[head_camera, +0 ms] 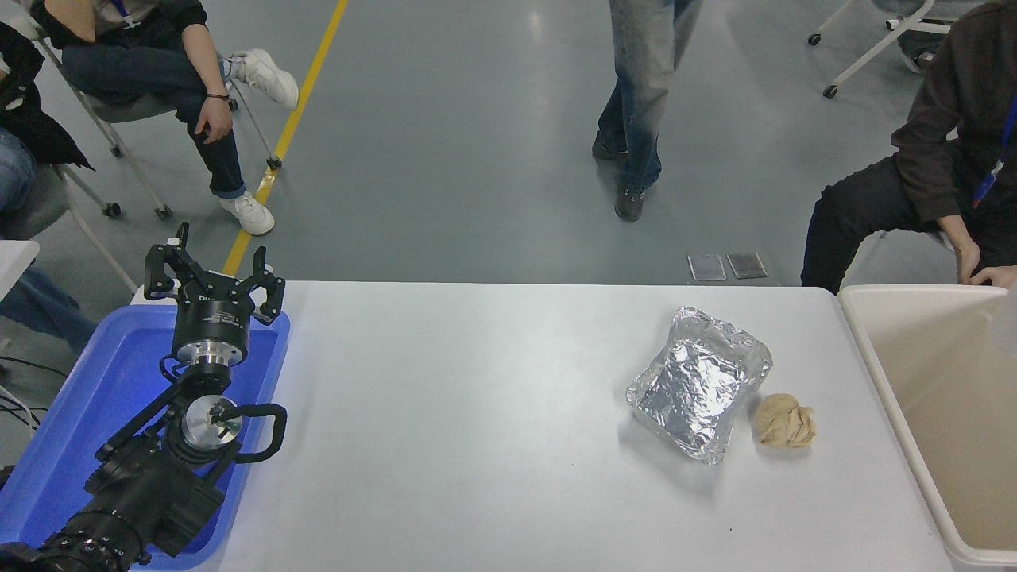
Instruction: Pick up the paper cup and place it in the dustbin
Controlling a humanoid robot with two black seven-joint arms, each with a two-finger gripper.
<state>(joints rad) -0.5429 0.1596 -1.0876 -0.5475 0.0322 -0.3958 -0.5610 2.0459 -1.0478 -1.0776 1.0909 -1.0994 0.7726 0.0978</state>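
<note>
**Paper cup at the frame's right edge, over the dustbin**

The paper cup [1011,318] shows only as a faint, blurred white sliver at the right edge, over the dustbin [874,357] that stands against the worktop's [477,437] right end. The right arm is out of view, so its jaws cannot be judged. The left gripper [213,274] sits parked over the blue tray [79,397], jaws spread and empty. A foil container [699,381] and a tan wad [784,421] lie close together near the bin.
</note>
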